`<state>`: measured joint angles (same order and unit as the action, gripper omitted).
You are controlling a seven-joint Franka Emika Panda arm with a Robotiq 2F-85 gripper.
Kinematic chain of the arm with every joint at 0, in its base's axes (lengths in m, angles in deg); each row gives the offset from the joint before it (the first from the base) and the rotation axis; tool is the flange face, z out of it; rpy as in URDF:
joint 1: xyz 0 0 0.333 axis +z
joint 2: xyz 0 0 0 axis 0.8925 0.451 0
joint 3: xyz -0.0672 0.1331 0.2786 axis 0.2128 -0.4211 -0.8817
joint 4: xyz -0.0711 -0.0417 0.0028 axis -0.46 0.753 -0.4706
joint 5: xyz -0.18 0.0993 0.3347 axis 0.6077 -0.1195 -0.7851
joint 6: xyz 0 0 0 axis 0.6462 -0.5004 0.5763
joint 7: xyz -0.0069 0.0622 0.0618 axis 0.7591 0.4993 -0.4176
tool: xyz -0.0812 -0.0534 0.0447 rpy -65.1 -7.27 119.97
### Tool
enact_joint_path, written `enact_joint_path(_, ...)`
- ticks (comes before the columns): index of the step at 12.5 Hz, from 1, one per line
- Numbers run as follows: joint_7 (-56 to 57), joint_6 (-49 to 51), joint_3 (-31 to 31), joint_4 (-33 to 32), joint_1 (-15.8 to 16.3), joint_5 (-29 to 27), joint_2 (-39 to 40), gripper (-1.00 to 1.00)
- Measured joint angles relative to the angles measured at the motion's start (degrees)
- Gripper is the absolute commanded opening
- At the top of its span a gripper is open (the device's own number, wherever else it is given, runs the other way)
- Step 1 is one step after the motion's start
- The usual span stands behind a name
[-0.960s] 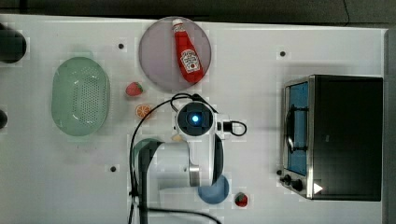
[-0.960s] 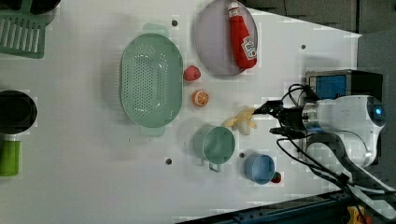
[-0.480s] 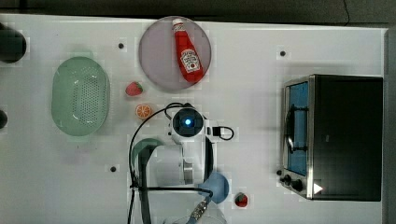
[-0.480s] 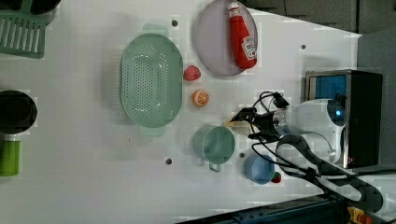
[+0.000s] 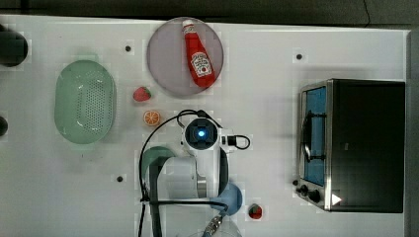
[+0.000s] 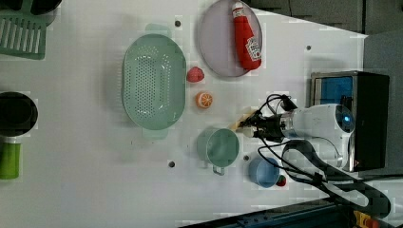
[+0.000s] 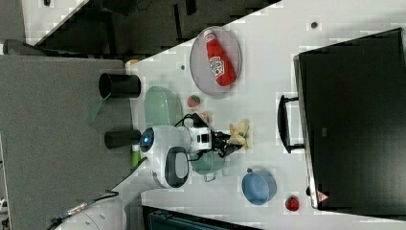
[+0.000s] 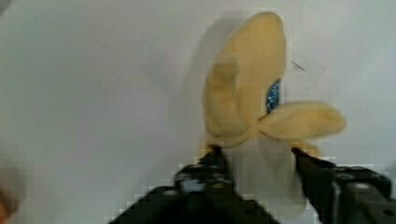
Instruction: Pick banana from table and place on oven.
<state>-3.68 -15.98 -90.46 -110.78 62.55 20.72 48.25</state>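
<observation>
Fingers (image 8: 212, 158) of the black gripper (image 8: 254, 156) sit partly closed astride the pale-yellow peeled banana (image 8: 252, 93) — grip uncertain — its long body running straight ahead from them.

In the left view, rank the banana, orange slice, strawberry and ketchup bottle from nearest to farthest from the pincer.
Measured from the pincer in the left view:
1. Banana, right at the fingertips.
2. Orange slice, up and toward the left view's left.
3. Strawberry, further up, beside the green colander.
4. Ketchup bottle, lying on the grey plate near the top edge.
</observation>
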Motion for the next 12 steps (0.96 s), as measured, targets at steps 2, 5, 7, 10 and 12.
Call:
enact_joint_path(2, 0.0, -1.3, -0.6, 0.9, 0.3, -0.7, -0.2, -0.50)
enact_joint_path(5, 0.0, -0.2, 0.8, 0.2, 1.1, -1.3, -2.3, -0.50)
enact_joint_path(7, 0.0, 3.4, 0.4, -0.9, 0.7, -1.2, -7.1, -0.50)
enact_joint_path(10, 0.0, 16.1, 0.5, -0.6, 0.7, -1.2, -19.8, -0.50)
enact_joint_path(12, 0.1, 23.7, 0.2, 3.1, -0.1, -1.0, -29.4, -0.50)
